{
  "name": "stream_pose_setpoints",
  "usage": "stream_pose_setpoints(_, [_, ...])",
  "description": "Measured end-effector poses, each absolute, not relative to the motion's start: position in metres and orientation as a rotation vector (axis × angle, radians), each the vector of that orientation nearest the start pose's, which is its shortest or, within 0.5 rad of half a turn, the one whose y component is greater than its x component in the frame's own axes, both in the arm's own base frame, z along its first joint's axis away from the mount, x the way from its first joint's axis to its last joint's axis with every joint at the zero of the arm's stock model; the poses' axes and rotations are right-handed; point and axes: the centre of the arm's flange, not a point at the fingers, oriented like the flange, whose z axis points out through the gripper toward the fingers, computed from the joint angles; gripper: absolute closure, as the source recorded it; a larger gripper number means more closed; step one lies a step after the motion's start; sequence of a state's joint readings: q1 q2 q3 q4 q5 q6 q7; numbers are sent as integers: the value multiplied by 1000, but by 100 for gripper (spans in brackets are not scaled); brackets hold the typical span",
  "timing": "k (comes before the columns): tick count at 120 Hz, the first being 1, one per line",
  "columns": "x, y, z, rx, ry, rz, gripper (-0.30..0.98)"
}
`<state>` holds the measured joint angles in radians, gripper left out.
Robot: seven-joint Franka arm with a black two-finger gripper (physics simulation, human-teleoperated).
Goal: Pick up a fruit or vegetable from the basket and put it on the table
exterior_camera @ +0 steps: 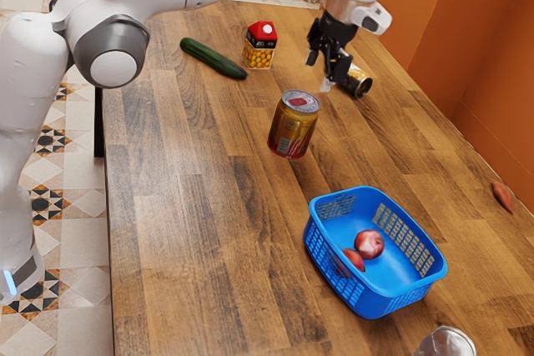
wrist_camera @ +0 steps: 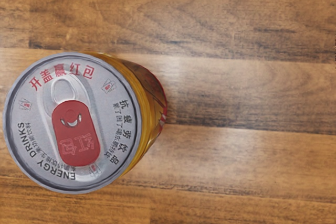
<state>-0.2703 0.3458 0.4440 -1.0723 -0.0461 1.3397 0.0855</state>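
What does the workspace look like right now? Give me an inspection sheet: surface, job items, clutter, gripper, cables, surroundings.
Surface: wooden table; spills, nothing seen.
Job's things: blue basket upright on the table, at least two red fruits inside.
Clutter: upright drink can, can on its side, red-and-yellow carton, cucumber, small reddish-brown item near the table's edge, silvery object cut off by the exterior view's lower edge.
Gripper: open, nothing held; the gripper is above the table, away from the basket.
Cables: nothing seen.
Surroundings: patterned tile floor, orange wall.
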Motion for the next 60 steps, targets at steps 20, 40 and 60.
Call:
stream_pose_setpoints(20, [628, 43, 649, -3042, -67, 9, 0])
stream_pose_setpoints(40, [624, 34, 663, -3116, 66, -55, 0])
stream_pose_setpoints(60, [630, -28, 666, -3149, 662, -138, 0])
